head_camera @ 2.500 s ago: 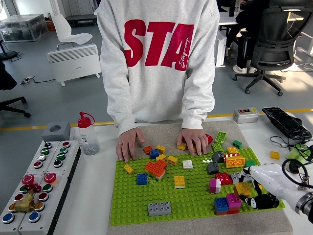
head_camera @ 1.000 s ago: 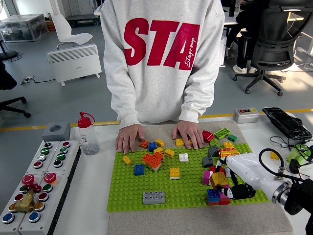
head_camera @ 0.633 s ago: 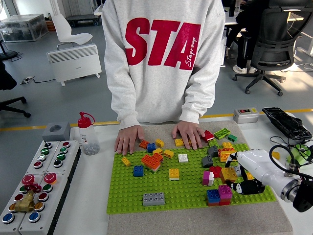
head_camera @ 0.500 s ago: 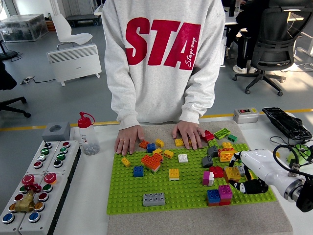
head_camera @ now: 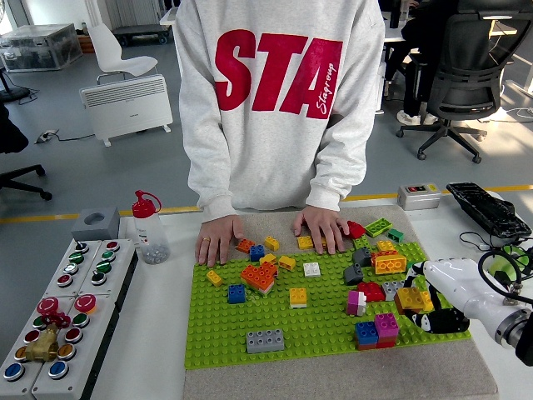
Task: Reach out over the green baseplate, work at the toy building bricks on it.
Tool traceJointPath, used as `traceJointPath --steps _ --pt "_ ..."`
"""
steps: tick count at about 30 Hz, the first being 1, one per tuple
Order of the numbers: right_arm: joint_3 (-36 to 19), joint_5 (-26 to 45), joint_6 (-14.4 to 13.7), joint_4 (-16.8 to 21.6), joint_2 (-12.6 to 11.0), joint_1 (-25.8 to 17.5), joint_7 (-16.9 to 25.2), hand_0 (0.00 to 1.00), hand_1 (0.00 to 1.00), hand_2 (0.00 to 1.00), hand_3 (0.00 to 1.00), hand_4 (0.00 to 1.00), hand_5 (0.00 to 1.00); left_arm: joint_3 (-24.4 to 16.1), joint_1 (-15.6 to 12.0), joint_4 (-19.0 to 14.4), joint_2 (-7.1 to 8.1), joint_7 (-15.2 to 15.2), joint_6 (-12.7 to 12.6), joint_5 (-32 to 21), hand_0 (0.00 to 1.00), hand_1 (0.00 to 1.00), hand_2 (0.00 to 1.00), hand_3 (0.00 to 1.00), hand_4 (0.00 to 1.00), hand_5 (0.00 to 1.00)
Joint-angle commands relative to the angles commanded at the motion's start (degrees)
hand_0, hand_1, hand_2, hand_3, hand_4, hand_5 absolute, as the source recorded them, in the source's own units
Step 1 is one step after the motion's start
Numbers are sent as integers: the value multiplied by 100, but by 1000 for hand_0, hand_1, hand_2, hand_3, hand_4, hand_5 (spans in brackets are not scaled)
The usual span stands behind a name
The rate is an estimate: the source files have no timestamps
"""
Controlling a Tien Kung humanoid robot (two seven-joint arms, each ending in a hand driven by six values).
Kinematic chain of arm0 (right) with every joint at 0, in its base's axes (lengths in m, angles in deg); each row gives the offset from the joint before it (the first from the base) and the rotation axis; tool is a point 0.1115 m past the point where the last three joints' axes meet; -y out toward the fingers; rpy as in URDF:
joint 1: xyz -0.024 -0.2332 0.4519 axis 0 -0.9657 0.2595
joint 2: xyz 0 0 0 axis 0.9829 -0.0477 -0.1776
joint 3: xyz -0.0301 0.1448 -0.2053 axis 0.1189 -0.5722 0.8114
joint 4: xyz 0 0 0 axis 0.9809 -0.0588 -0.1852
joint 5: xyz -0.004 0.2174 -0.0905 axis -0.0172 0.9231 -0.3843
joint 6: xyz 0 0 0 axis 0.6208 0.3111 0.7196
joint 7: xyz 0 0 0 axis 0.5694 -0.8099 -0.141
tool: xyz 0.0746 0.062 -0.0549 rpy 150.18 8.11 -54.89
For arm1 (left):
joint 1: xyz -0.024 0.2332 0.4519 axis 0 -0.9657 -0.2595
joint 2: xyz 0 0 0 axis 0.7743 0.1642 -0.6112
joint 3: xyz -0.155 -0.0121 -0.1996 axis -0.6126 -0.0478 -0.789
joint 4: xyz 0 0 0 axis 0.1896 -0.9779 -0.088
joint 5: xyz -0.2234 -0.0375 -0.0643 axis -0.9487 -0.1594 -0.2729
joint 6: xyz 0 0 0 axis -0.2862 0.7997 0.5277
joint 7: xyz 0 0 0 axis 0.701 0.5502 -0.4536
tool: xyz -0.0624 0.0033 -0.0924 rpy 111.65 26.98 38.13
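The green baseplate [head_camera: 316, 329] lies on a beige mat with many loose bricks on it. My right hand [head_camera: 440, 315], white with black fingers, reaches in over the plate's right edge. Its fingers are curled around an orange brick [head_camera: 410, 298]. A blue and magenta stack [head_camera: 375, 329] stands just left of it, with a pink and white brick [head_camera: 356, 302] and a red brick [head_camera: 371, 290] behind. A grey brick [head_camera: 265, 340] sits near the plate's front. A person's two hands [head_camera: 218, 238] [head_camera: 321, 230] rest flat on the plate's far edge. My left arm is out of view.
Two button boxes [head_camera: 67, 317] sit at the table's left, with a red-capped bottle [head_camera: 148, 229] and a grey box [head_camera: 94, 223] behind them. A black keyboard [head_camera: 487, 208], cables and a green object [head_camera: 510, 262] lie at the right.
My right hand has barely moved and stays over the right part of the plate near its edge, with the orange brick beside its fingers. The person's hands stay put.
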Motion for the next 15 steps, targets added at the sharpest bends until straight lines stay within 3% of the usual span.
traceJointPath --steps 15 --pt "793 -11 -9 0 498 720 16 251 101 206 506 586 177 30 34 0 14 -14 5 -35 692 690 652 618 361 998"
